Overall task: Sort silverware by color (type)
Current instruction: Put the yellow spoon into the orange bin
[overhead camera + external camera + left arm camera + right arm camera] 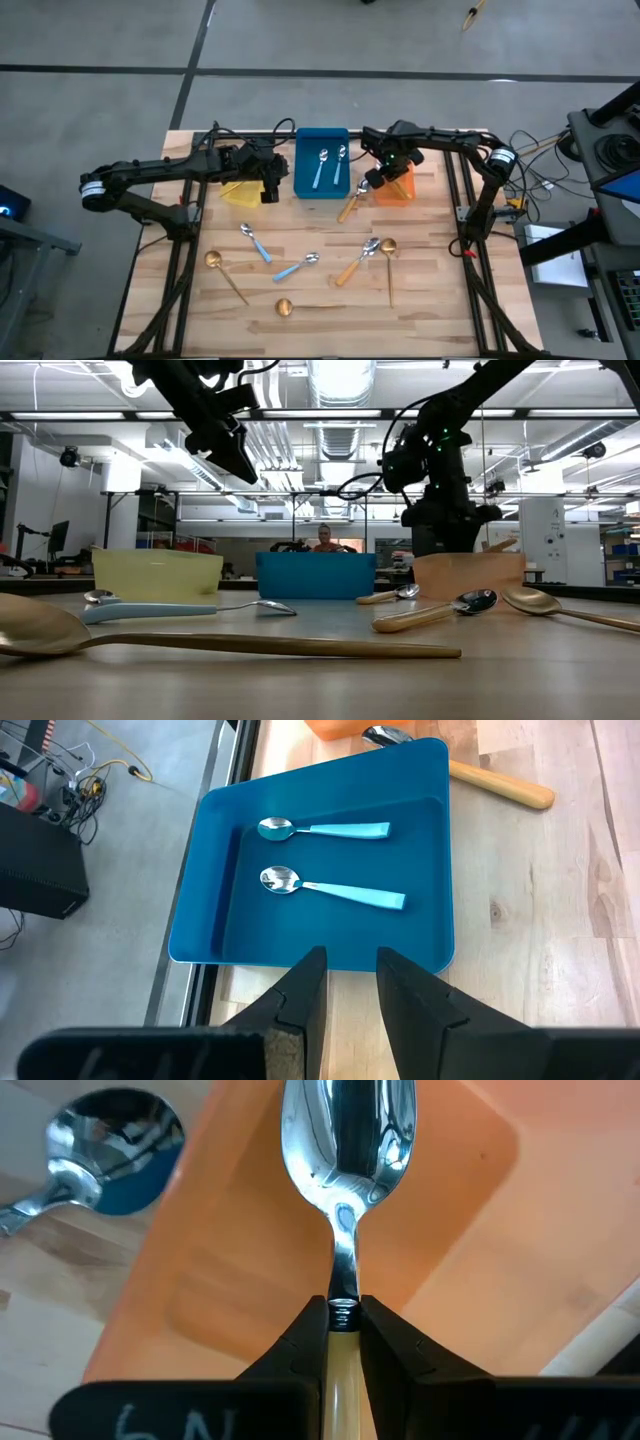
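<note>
1. Spoon with orange handle (347, 1200) pinched at its neck by my right end effector (343, 1315), bowl hanging over the orange bin (260, 1280).
2. My right end effector is clenched on that spoon, up at the far side of the tabletop (430, 280), above the orange bin.
3. Another orange-handled spoon (351, 201) lies just beside the orange bin, near the blue bin (322, 137).
4. Two blue-handled spoons (325, 829) lie side by side inside the blue bin.
5. Loose on the tabletop: two blue-handled spoons (254, 242), two orange-handled spoons (357, 262), three gold spoons (225, 275).
6. One of those gold spoons (388, 265) lies touching the bowl end of a loose orange-handled one.
7. My left end effector (350, 960) hovers at the blue bin's left wall, fingers (305, 990) slightly apart, nothing between them.
8. Yellow bin (240, 193) sits under my left arm, partly hidden.
9. Person (325, 540) visible in the room behind the blue bin in the low view.
</note>
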Controlling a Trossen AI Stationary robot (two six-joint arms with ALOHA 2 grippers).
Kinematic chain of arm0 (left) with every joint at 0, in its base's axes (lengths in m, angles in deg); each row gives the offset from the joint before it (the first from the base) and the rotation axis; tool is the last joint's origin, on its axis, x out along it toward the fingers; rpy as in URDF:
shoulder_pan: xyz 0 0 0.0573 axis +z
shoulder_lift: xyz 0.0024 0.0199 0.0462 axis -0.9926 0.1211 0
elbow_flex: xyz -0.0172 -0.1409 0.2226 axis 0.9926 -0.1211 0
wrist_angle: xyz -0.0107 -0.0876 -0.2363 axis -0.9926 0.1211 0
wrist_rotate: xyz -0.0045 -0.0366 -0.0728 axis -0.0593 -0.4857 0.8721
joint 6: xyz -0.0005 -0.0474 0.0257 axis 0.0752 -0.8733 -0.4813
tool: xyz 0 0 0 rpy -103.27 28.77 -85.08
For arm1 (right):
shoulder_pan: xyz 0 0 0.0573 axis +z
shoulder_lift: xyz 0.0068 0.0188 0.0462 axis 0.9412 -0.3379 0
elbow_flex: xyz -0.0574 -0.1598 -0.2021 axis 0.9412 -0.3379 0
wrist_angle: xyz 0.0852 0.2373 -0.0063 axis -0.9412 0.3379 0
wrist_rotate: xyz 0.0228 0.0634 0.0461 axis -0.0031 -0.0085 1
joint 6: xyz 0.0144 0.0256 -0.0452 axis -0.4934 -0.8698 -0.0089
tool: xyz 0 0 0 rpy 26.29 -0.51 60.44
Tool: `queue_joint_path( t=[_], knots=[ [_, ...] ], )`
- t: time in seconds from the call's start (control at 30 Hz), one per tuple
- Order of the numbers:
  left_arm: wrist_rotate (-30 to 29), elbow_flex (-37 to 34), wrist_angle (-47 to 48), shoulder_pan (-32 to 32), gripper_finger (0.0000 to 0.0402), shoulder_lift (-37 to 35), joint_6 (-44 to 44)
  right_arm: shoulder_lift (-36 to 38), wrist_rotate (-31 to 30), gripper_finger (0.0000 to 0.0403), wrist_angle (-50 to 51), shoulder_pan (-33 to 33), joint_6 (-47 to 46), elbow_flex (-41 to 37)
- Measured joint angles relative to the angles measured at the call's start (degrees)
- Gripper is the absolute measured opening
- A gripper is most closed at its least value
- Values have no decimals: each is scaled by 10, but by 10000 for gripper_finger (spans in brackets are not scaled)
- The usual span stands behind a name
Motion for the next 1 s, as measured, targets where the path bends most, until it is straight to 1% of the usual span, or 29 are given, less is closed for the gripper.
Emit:
queue_joint_path(
  t=[0.27,0.43,0.87,1.0],
  knots=[
    [0,0,0,0,72,0,0,0,0,28,-19,0,6,-14],
    [0,0,0,0,72,0,0,0,0,43,-24,0,7,-22],
    [0,0,0,0,72,0,0,0,0,53,-30,0,13,-24],
    [0,0,0,0,72,0,0,0,-1,68,-30,0,13,-24]
  ],
)
